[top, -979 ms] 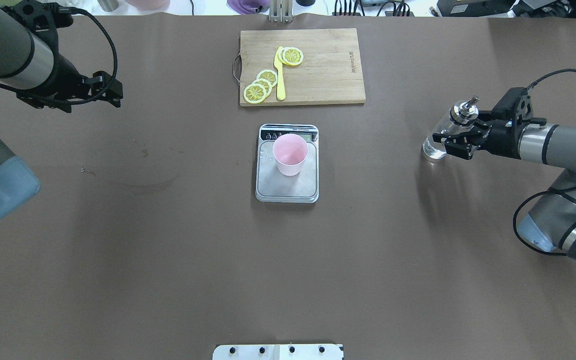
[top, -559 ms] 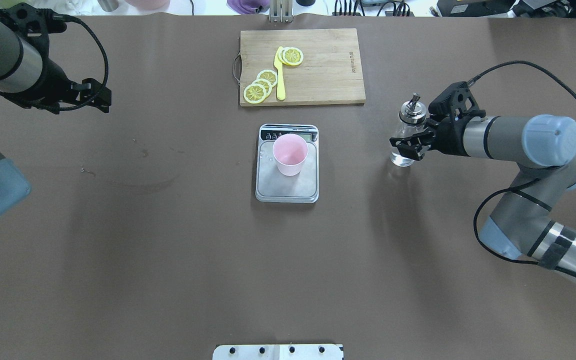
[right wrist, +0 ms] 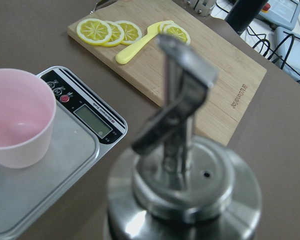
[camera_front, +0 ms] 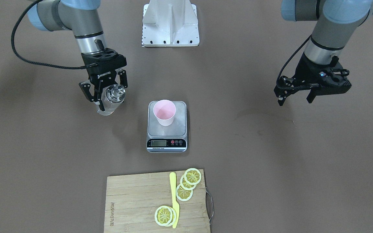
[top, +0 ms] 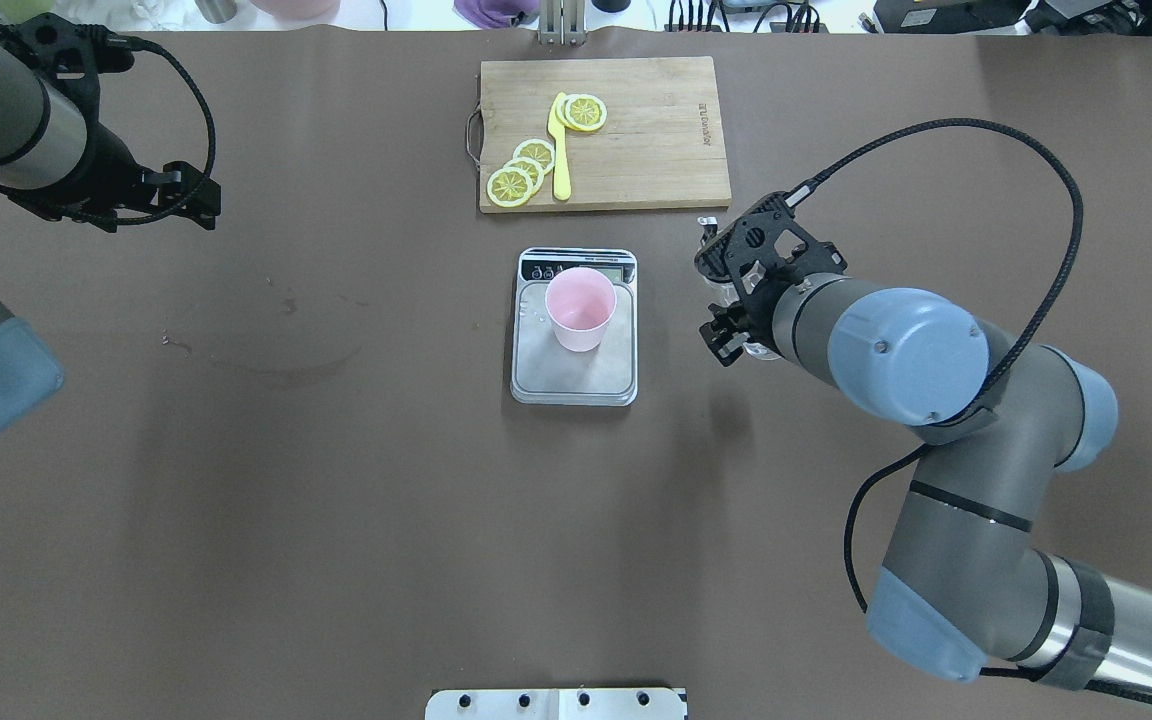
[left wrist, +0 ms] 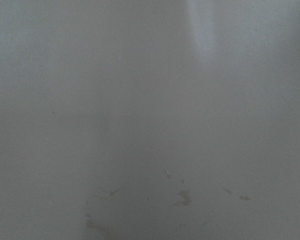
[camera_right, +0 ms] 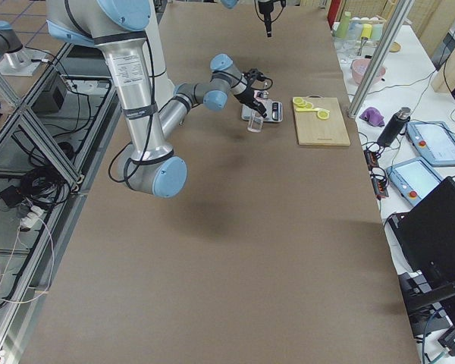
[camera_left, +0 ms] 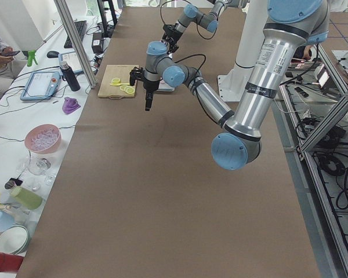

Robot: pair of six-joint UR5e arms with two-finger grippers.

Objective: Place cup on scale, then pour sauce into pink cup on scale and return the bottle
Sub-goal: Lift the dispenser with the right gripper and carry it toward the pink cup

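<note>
The right gripper (camera_front: 108, 97) was clamped on the bottle (camera_front: 115, 93), holding it roughly upright near the scale (camera_front: 180, 127), on the scale's right side and apart from it. The cup (camera_front: 164, 112) stood upright on the scale's platform. The left gripper (camera_front: 295, 98) hung well off to the left, its jaws spread wide and holding nothing.

Pale pink cup (camera_front: 164, 112), seemingly clear bottle (camera_front: 115, 93)
</note>
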